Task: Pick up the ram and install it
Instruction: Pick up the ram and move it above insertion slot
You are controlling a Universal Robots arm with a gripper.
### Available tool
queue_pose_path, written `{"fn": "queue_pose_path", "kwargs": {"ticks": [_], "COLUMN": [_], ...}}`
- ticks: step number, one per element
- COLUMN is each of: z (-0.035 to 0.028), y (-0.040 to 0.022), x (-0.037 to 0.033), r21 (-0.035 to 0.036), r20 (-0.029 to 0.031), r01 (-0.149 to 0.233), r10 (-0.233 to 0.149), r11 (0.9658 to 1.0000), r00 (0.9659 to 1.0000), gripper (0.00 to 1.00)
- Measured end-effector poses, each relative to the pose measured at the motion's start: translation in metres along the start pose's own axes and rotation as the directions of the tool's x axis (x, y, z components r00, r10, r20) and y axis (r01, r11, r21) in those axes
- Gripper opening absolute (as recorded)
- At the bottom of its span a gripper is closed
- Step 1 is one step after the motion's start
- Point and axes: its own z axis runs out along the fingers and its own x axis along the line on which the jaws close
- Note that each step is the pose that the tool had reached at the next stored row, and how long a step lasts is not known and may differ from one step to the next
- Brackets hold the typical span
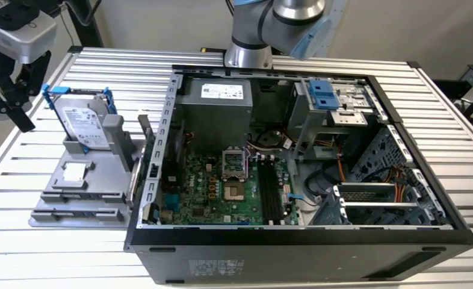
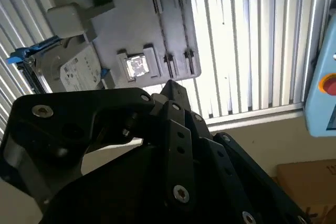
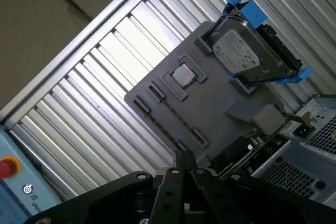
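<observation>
Hand [image 2: 171, 86] closed, empty. The ram [image 1: 143, 129], left of centre in exterior view, sits just beside case wall [image 1: 172, 120] — likely snag.

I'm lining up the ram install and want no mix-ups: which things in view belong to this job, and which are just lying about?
Job:
ram, at the grey tray's edge
black motherboard slots
gripper, shut and empty

Lying about:
hard drive in its blue bracket
silver square chip on the tray
red-button box
</observation>
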Motion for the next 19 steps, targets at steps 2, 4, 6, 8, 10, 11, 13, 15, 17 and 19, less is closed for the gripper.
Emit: {"fn": "queue_pose_path", "kwargs": {"ticks": [2,4,6,8,10,11,13,15,17,19], "z": [0.0,0.0,0.0,0.0,0.0,0.0,0.0,0.0,0.0,0.0], "y": [0.0,0.0,0.0,0.0,-0.0001,-0.0001,-0.0001,0.0,0.0,-0.0001], "x": [0.0,0.0,0.0,0.0,0.0,0.0,0.0,0.0,0.0,0.0], "r21": [-0.0006,-0.0008,-0.0007,-0.0007,-0.0009,-0.0009,-0.0008,-0.0003,0.0002,0.0005], "r20": [-0.0013,-0.0018,-0.0023,-0.0029,-0.0035,-0.0038,-0.0042,-0.0045,-0.0047,-0.0049], "r01": [0.036,0.073,0.109,0.146,0.182,0.2,0.235,0.27,0.303,0.338], "r10": [-0.036,-0.073,-0.109,-0.146,-0.182,-0.2,-0.235,-0.27,-0.303,-0.338], "r11": [0.9993,0.9973,0.9941,0.9893,0.9833,0.9798,0.9719,0.9629,0.953,0.9412], "r00": [0.9993,0.9973,0.9941,0.9893,0.9833,0.9798,0.9719,0.9629,0.953,0.9411], "gripper": [0.0,0.0,0.0,0.0,0.0,0.0,0.0,0.0,0.0,0.0]}}
